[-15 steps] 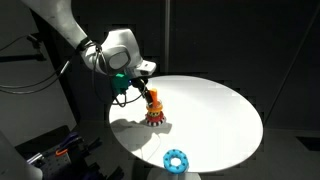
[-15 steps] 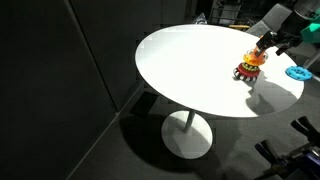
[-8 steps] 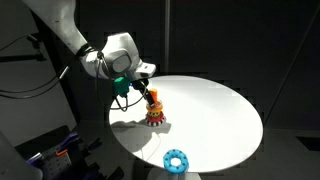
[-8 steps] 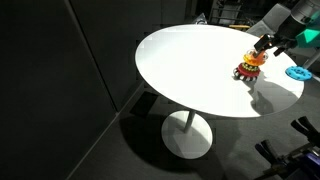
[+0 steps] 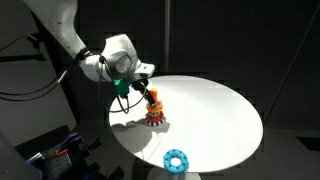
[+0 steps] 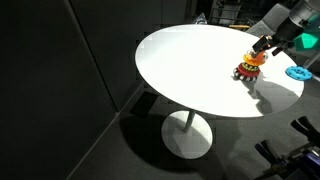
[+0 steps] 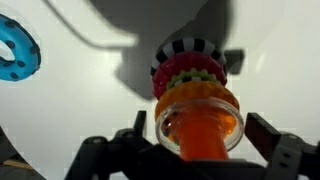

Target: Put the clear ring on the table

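Note:
A stacking toy (image 5: 155, 112) stands on the white round table (image 5: 215, 105), also seen in an exterior view (image 6: 247, 68). In the wrist view the clear ring (image 7: 236, 128) sits at the top of the stack around the orange post (image 7: 198, 135), above orange, red and striped rings. My gripper (image 7: 200, 132) hangs right over the post, with one dark finger (image 7: 140, 140) on each side of the clear ring, close to its rim with small gaps. The jaws stand open. The gripper shows in both exterior views (image 5: 147, 92) (image 6: 262, 47).
A light blue ring with dark dots (image 5: 176, 159) lies flat on the table near its edge, apart from the stack; it also shows in an exterior view (image 6: 297, 72) and the wrist view (image 7: 15, 50). Dark floor and equipment surround the table.
The arm's upper part has barely moved. The gripper stays over the post, and the rings have not moved.

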Controlling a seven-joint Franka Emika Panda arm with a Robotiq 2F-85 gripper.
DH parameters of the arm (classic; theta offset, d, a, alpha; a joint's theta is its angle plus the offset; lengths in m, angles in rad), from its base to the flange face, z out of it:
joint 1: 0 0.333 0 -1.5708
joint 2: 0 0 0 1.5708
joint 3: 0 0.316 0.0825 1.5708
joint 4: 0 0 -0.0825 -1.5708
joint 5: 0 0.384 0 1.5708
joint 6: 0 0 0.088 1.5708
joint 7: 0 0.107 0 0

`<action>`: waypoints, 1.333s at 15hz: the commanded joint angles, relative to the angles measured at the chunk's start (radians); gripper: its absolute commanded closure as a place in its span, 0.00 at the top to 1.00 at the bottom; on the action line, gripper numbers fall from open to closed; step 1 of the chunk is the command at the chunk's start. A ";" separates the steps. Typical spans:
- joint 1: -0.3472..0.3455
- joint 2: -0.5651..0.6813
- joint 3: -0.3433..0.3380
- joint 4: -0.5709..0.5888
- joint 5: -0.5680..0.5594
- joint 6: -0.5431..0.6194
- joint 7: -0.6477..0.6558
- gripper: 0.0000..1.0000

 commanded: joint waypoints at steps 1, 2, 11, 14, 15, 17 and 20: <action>0.021 0.016 -0.034 0.020 -0.087 0.020 0.078 1.00; 0.023 0.019 -0.039 0.023 -0.107 0.022 0.093 1.00; 0.031 0.047 -0.061 0.040 -0.209 0.034 0.186 1.00; 0.030 0.061 -0.065 0.043 -0.214 0.033 0.201 1.00; 0.030 0.063 -0.064 0.043 -0.211 0.031 0.199 0.75; 0.030 0.069 -0.065 0.043 -0.208 0.028 0.199 0.66; 0.030 0.056 -0.063 0.042 -0.204 0.023 0.197 0.49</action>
